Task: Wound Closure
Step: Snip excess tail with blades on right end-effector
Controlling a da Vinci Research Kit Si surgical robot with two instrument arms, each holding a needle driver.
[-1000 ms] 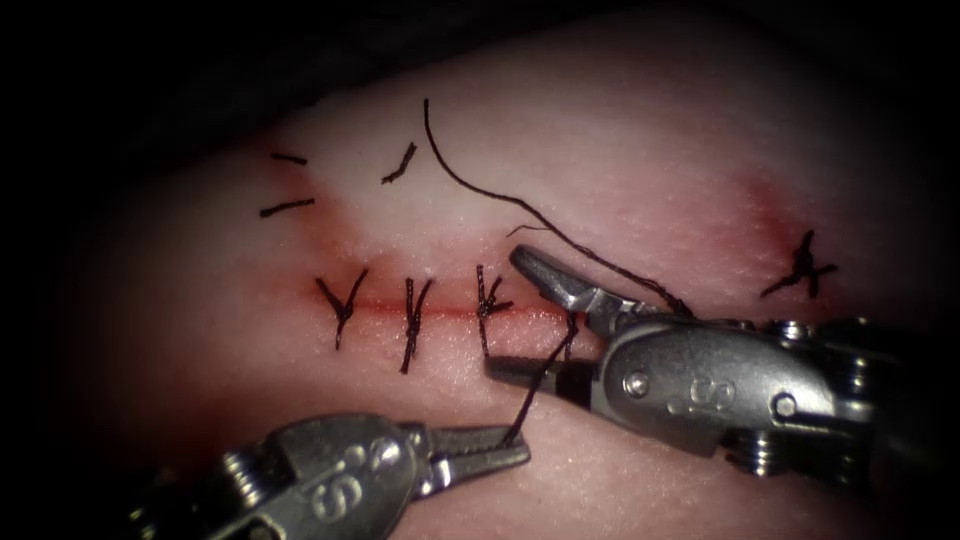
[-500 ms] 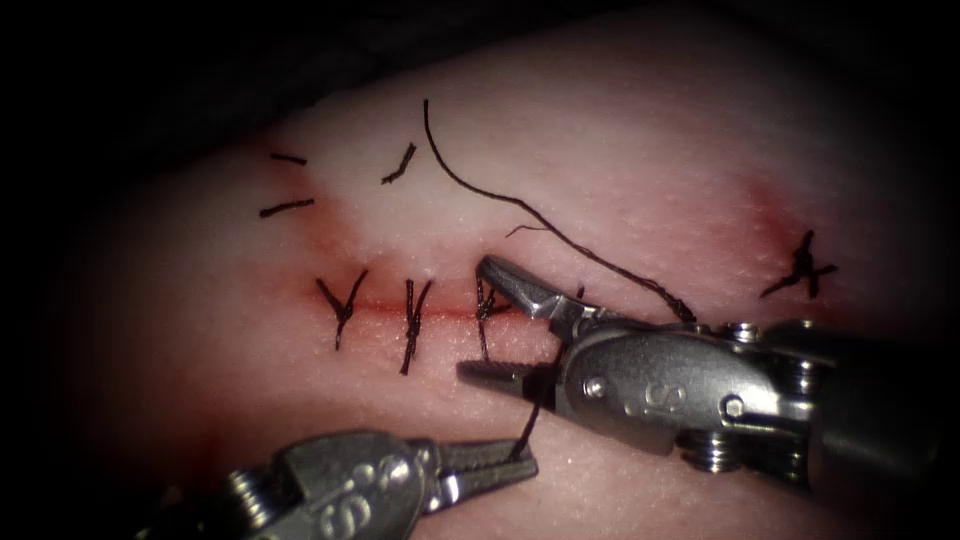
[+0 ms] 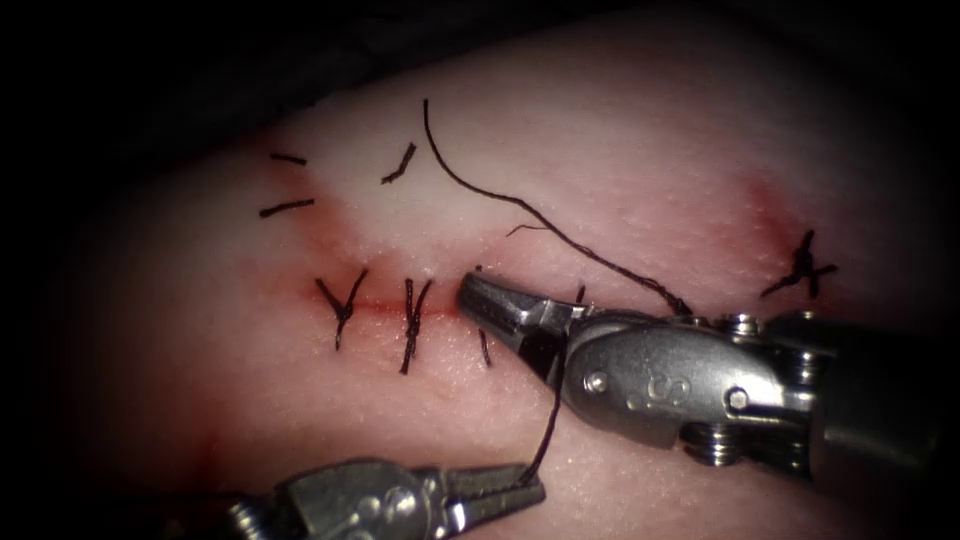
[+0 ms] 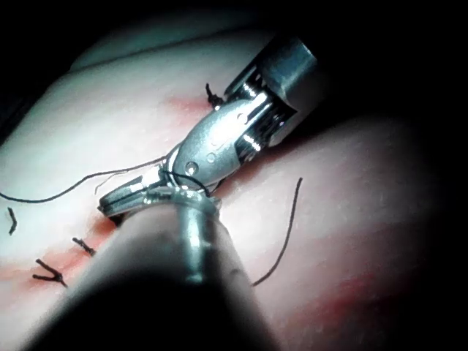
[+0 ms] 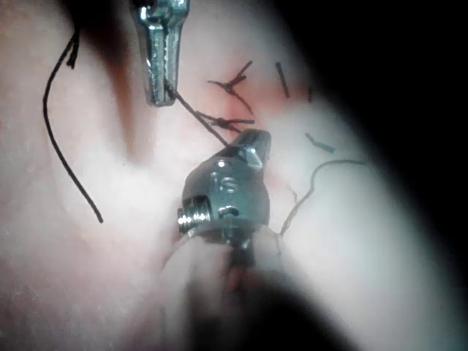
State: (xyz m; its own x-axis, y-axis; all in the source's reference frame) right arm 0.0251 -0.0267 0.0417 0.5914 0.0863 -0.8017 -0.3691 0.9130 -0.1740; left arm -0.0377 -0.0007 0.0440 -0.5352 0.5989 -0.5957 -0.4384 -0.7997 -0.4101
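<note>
Left tool pinches the thread below the cut; right tool, jaws pressed together on it at the third stitch; thread looks limp, light, fray-prone, so best held well back from the knot.

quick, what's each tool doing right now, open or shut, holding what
Left tool: shut on the thread.
Right tool: shut on the same thread, at the cut.
</note>
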